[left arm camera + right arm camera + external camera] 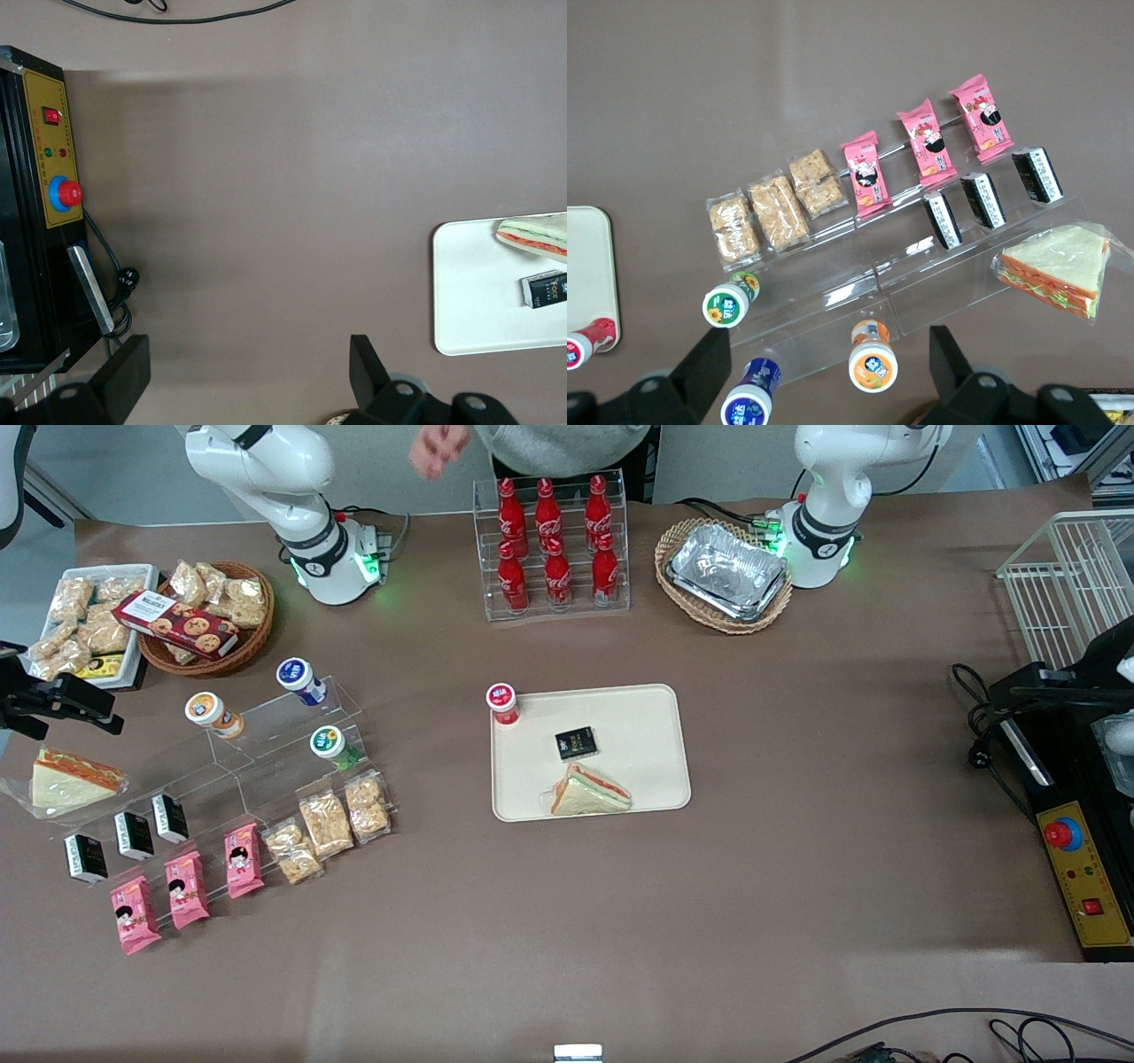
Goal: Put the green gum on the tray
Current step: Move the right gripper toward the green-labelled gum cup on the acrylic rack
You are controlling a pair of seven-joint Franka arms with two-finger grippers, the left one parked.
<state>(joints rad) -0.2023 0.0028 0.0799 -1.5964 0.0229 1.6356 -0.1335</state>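
The green gum is a small green bottle with a white lid. It leans on the lower step of a clear acrylic stand. It also shows in the right wrist view. The beige tray lies at the table's middle and holds a red bottle, a black packet and a wrapped sandwich. My gripper hovers at the working arm's end of the table, well away from the gum. In the wrist view the gripper is open and empty, above the orange bottle and the blue bottle.
The stand also carries black packets, pink snacks and rice crackers. Another sandwich lies beside it. A cookie basket, a white snack tray, a cola rack and a foil tray in a basket stand farther from the camera.
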